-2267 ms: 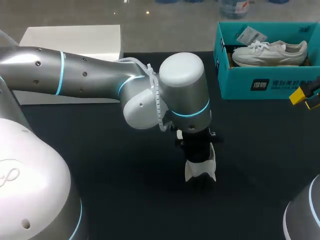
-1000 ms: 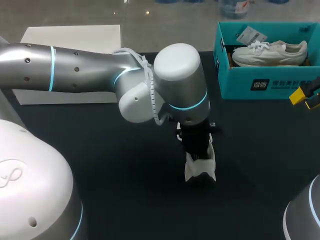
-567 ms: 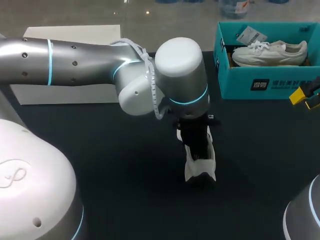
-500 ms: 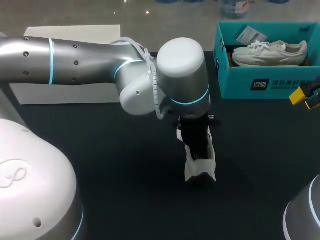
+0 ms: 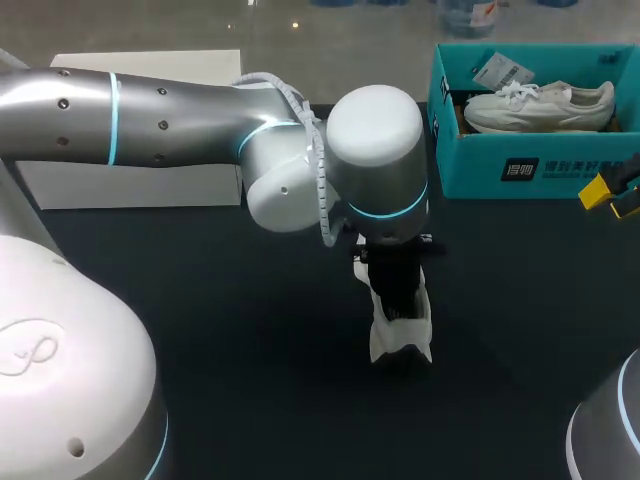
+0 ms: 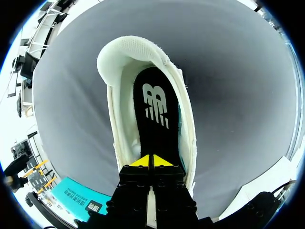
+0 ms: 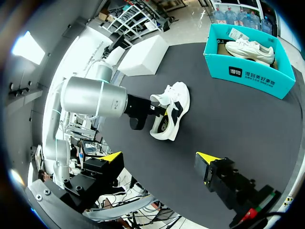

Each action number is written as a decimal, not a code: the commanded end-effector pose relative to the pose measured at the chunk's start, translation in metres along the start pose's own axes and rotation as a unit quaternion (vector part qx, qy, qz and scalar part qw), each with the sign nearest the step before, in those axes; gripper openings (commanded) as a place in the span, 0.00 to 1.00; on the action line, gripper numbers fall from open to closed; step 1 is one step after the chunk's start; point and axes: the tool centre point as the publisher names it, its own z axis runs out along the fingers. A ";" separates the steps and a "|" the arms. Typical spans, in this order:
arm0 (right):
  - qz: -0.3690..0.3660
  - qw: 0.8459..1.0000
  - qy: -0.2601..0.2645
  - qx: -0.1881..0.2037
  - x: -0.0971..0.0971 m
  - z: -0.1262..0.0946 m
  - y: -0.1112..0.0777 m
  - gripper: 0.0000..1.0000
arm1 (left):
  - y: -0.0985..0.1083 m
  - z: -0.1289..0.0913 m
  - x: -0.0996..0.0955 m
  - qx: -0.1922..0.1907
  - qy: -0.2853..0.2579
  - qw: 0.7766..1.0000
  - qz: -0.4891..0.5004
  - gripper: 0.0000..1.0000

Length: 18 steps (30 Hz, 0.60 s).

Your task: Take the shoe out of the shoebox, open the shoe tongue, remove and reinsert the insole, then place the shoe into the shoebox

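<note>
Head view: left arm (image 5: pixel 150 110) comes in over the desk (image 5: pixel 230 340), its wrist standing well left of the shoebox (image 5: pixel 520 165). Left claw (image 6: pixel 152 161) is down in the white shoe (image 5: pixel 402 338), which sits left of the shoebox and nearer the robot, well apart from it. Yellow tips pressed together at the black insole (image 6: pixel 155 114); cannot tell if they pinch it. Shoebox is teal, second shoe (image 5: pixel 540 105) inside. Right claw (image 7: pixel 159 157) near the shoebox's right front corner, tips wide apart, holding nothing.
</note>
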 end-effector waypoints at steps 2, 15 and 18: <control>0.000 1.000 0.000 0.001 -0.001 0.001 0.001 1.00 | -0.003 -0.003 0.007 -0.005 0.000 1.000 -0.002 0.34; 0.000 1.000 0.000 0.001 -0.001 0.001 0.001 1.00 | -0.005 -0.002 0.008 -0.006 0.001 1.000 -0.002 0.94; 0.000 1.000 0.000 0.001 -0.001 0.001 0.001 1.00 | -0.006 -0.003 0.008 -0.008 0.001 1.000 0.000 1.00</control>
